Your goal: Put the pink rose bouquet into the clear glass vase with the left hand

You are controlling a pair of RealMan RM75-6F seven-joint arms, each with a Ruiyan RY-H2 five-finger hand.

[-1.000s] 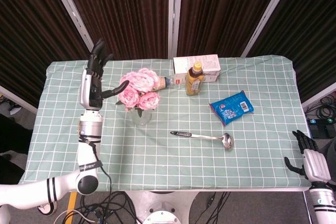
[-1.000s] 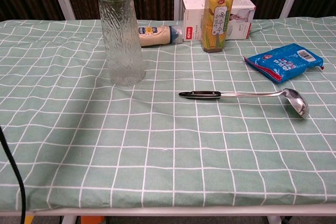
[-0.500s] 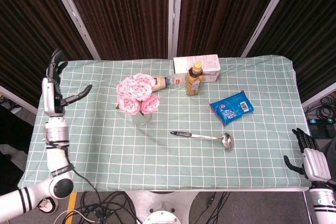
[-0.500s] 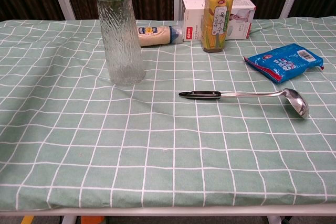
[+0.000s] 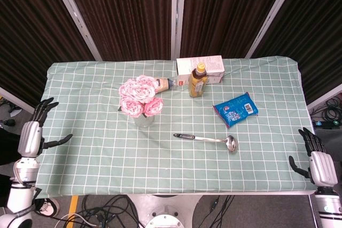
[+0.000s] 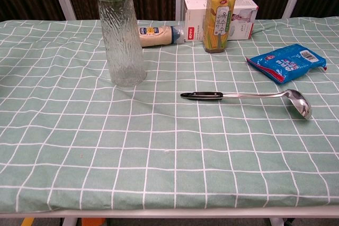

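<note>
The pink rose bouquet (image 5: 138, 95) stands in the clear glass vase (image 6: 121, 45) on the counter (image 5: 160, 153), with a ladle (image 6: 249, 97) lying near it. The left hand (image 5: 33, 135) is off the counter's left edge with its fingers spread and holds nothing. The right hand (image 5: 315, 161) is by the right corner, fingers apart and empty too.

a table under a green checked cloth (image 5: 96, 158) carries a clear glass vase (image 6: 121, 43) of pink roses (image 5: 138, 95), a lying sauce bottle (image 6: 159, 35), a white box (image 6: 197, 11), a tea bottle (image 6: 220, 17), a blue packet (image 5: 235, 108) and a ladle (image 6: 249, 97).
</note>
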